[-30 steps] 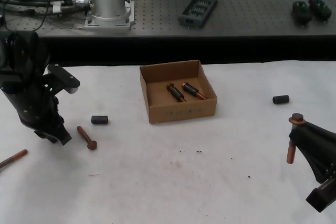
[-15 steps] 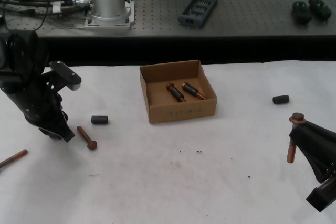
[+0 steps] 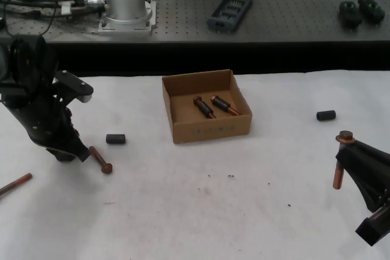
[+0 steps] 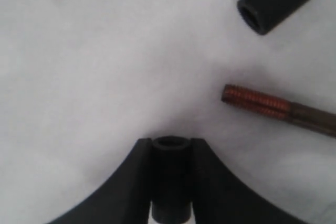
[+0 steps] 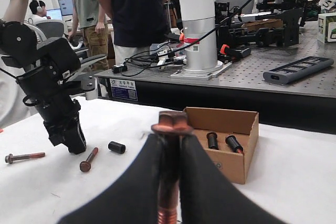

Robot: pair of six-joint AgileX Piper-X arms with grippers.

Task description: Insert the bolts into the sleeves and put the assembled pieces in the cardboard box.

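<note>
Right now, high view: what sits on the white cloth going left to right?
edge bolt, left gripper, second bolt, loose sleeve, cardboard box, far sleeve, held bolt in the right gripper

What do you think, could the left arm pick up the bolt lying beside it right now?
Probably not yet. The left claw is shut on a sleeve, so it has no free grip. The bolt itself lies close by with nothing between them.
</note>
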